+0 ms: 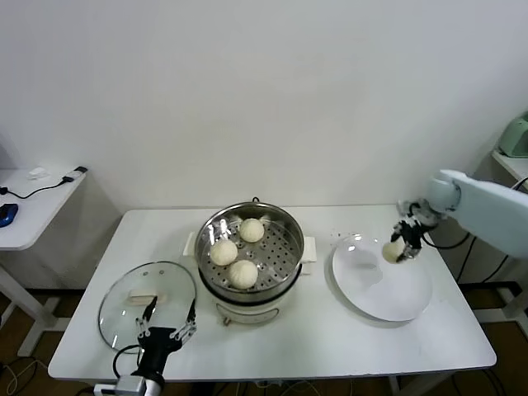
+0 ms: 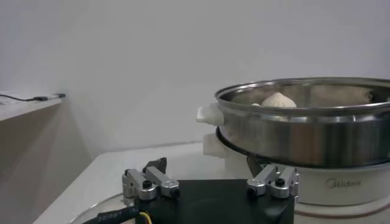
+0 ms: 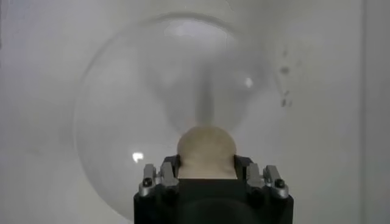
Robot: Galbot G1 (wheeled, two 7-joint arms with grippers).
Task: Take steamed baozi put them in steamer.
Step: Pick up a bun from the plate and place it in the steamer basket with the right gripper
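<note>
Shiny perforated steel steamer (image 1: 252, 247), smooth matt dough baozi (image 1: 243, 273), clear glass lid (image 1: 147, 304), glossy plate (image 1: 382, 278).

Right arm shell (image 1: 487, 202): smooth pale blue-white casing, rounded at the wrist end.
Right gripper (image 1: 406, 239): black and silver metal parts at the arm's tip; from its own wrist camera (image 3: 207, 176), a black body with silver finger mounts on each side, each bearing dark round screws.
Left gripper (image 1: 167, 318): black body, thin dark fingers with silver fittings, white cuff below.
Left gripper mounts (image 2: 149, 182): silver blocks with black screws on a matt black housing.
Cable (image 2: 116, 214): black, with pale printed lettering, plus a yellow wire beside it.
</note>
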